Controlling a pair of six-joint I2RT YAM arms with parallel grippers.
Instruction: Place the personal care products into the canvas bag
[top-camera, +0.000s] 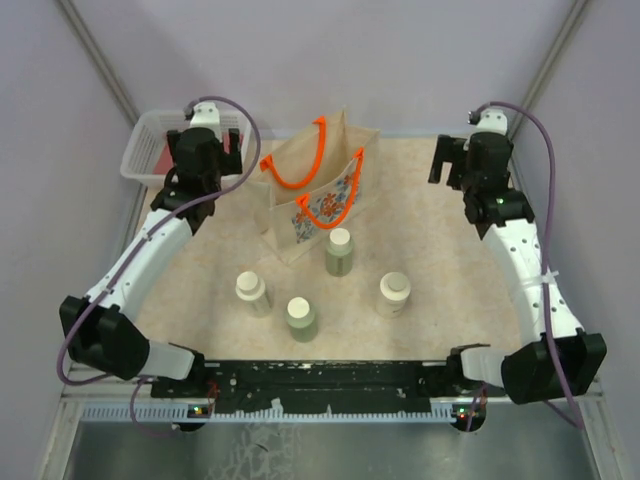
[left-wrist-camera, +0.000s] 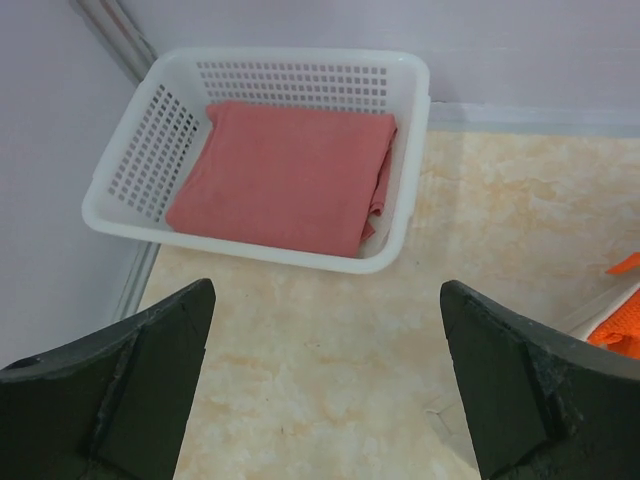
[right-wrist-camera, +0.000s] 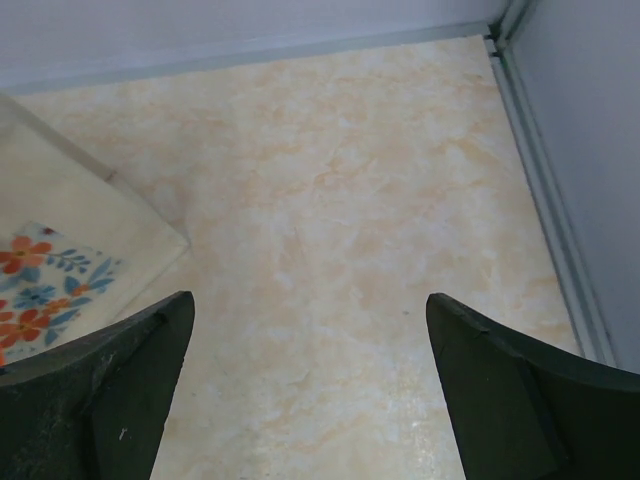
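Note:
The canvas bag (top-camera: 318, 190) stands upright and open at mid-table, with orange handles and a floral panel. Four small bottles with cream caps stand in front of it: a pale green one (top-camera: 339, 251) just by the bag, a cream one (top-camera: 253, 293) at the left, a green one (top-camera: 301, 318) nearest the front, and a cream one (top-camera: 394, 294) at the right. My left gripper (top-camera: 196, 148) is open and empty, left of the bag; in its own view (left-wrist-camera: 327, 290) only bare table lies between the fingers. My right gripper (top-camera: 478, 158) is open and empty at the far right (right-wrist-camera: 310, 300).
A white mesh basket (top-camera: 140, 150) holding a folded red cloth (left-wrist-camera: 285, 175) sits in the far-left corner, just ahead of the left gripper. The bag's corner (right-wrist-camera: 60, 250) shows left of the right gripper, and an orange handle (left-wrist-camera: 620, 320) right of the left gripper. Walls enclose the table.

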